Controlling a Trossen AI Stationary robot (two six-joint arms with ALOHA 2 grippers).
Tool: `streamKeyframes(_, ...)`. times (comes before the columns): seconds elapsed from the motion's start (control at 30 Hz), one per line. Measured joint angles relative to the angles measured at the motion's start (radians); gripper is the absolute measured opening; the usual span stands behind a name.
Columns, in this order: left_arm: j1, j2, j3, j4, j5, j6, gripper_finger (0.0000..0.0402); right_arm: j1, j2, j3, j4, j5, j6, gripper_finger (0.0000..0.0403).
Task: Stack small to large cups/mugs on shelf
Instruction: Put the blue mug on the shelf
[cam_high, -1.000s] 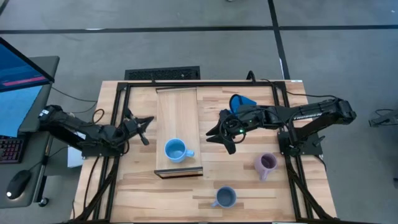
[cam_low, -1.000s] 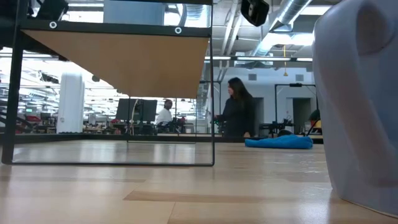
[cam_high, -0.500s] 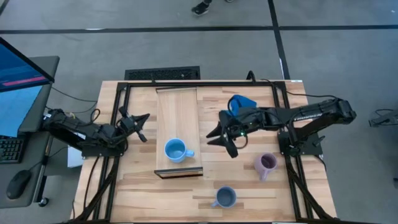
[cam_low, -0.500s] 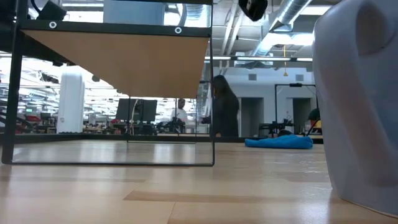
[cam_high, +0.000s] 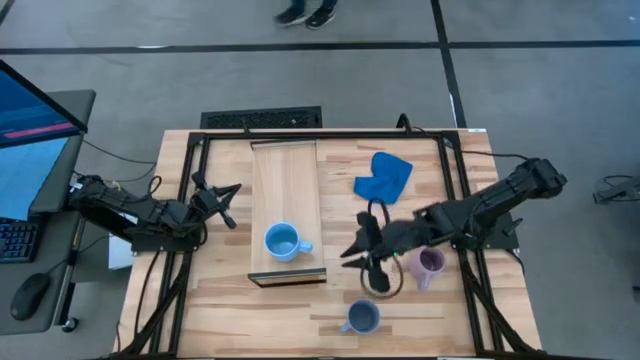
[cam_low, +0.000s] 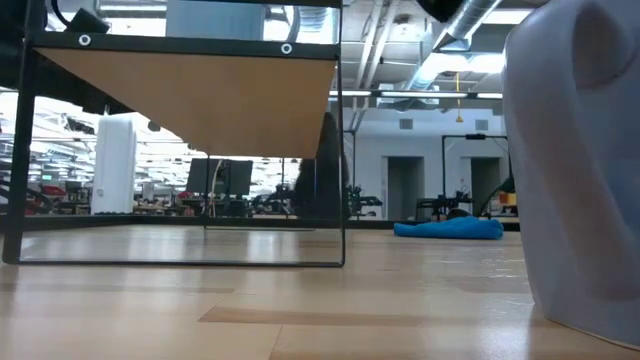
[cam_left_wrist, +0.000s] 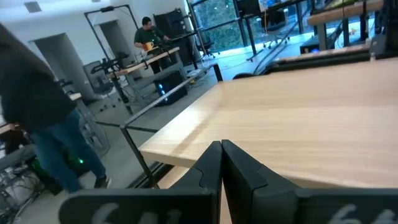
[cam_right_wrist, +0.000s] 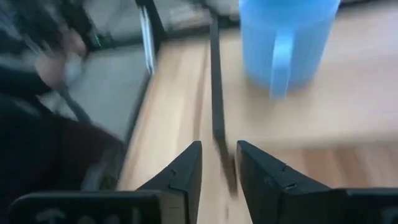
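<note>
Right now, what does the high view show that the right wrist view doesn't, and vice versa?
Only the high view: the lilac mug and slate-blue mug on the tabletop, the blue cloth, the left claw shut, waiting left of the shelf, and the right claw between the shelf and the lilac mug.

Only the right wrist view: the right claw's fingers from behind, with a narrow gap between them.

Both: the sky-blue mug on the shelf, its handle facing the right claw.
</note>
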Motion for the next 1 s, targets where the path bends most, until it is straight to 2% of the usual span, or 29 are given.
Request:
streamKeyframes(0.3,0.0,0.002,0.0,-0.008,-0.001,-0.029,0.0,0.094,0.117,-0.001,-0.104,-0.008,0.319,0.0116)
streamKeyframes(0.5,0.0,0.002,0.0,-0.01,0.0,-0.03,0.0,0.118,0.159,-0.001,-0.124,-0.049,0.471,0.0118)
streamKeyframes(0.73,0.0,0.002,0.0,-0.019,0.0,-0.031,0.0,0.096,0.151,-0.001,-0.12,-0.083,0.51,0.0119)
streamKeyframes(1.0,0.0,0.002,0.0,-0.072,0.001,-0.056,0.0,0.062,0.151,-0.001,-0.102,-0.212,0.568,0.0119)
